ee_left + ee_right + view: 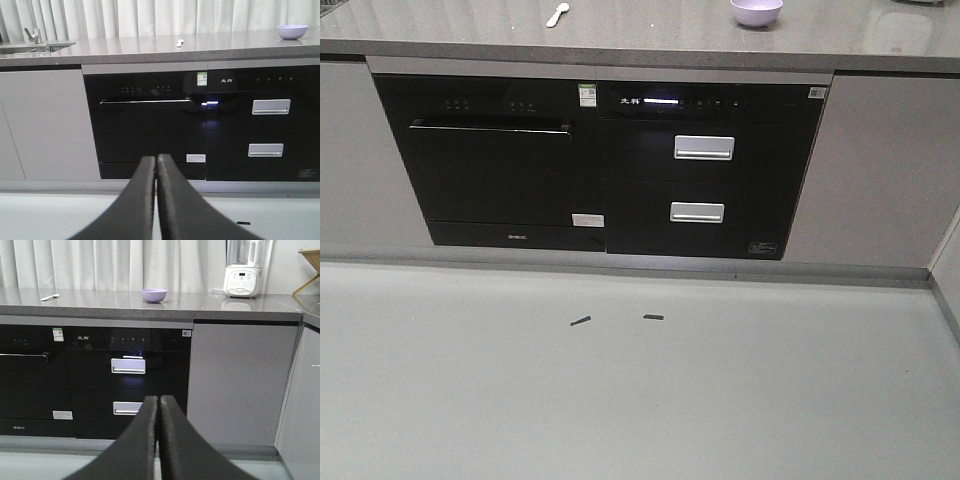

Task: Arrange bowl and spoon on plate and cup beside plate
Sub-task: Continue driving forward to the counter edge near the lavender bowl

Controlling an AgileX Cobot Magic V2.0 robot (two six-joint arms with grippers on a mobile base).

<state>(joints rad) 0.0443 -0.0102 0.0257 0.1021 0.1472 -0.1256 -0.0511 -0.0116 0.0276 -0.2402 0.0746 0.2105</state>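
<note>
My left pincer (156,161) and right pincer (159,400), both clenched on nothing, hang low before the black appliances (700,170), well apart from the grey surface (650,40) above, where the bowl (757,11) sits right of the spoon (558,14), the two apart.

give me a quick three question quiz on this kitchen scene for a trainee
1. True or false: the round lavender plastic bowl sits on the grey stone countertop.
2. The small pale mint plastic spoon lies: A) inside the bowl, B) on the countertop, apart from the bowl, C) under the bowl.
3. Fill in: the left gripper and right gripper are both ____.
Key: 1 true; 2 B; 3 shut.
</note>
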